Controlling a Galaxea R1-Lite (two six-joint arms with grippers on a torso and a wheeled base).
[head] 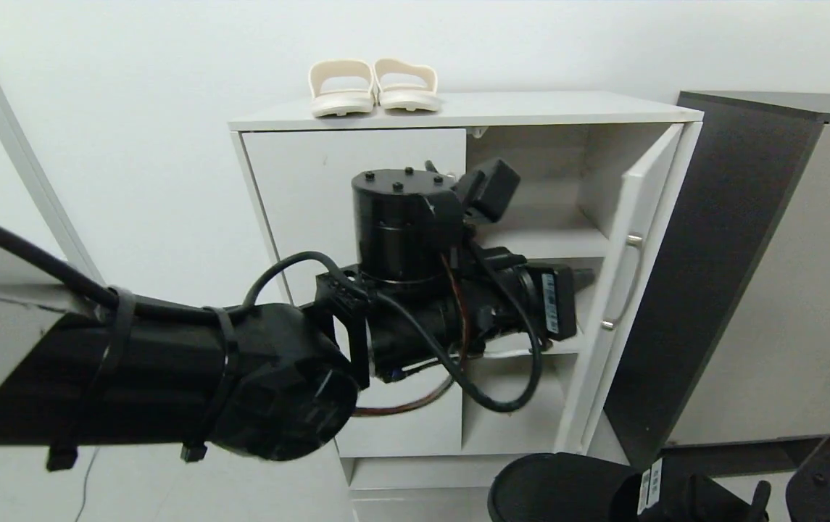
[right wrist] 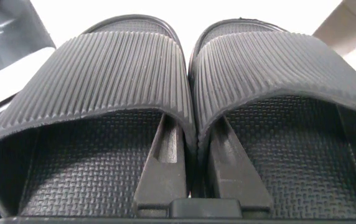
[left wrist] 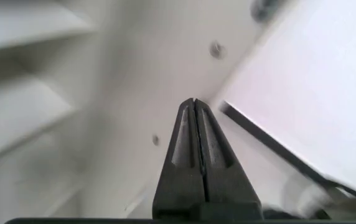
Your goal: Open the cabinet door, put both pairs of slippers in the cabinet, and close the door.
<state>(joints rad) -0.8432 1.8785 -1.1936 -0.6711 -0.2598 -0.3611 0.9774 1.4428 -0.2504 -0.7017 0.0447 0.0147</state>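
The white cabinet (head: 530, 109) has its right door (head: 646, 210) swung open, with bare shelves (head: 545, 243) inside. A beige pair of slippers (head: 375, 87) lies on its top. My left arm reaches into the open compartment. There my left gripper (left wrist: 194, 106) is shut with nothing between its fingers, close to the inner wall. A black ribbed pair of slippers (right wrist: 103, 74) sits side by side in my right gripper (right wrist: 195, 124). One finger is inside each slipper, and the two pinch the adjoining straps. The black slippers (head: 559, 486) are low in front of the cabinet.
A dark grey cabinet (head: 748, 217) stands directly right of the white one, close behind the open door. The open door's metal handle (head: 621, 283) faces outward. The white cabinet's left door (head: 357, 188) is closed. A white wall runs behind and to the left.
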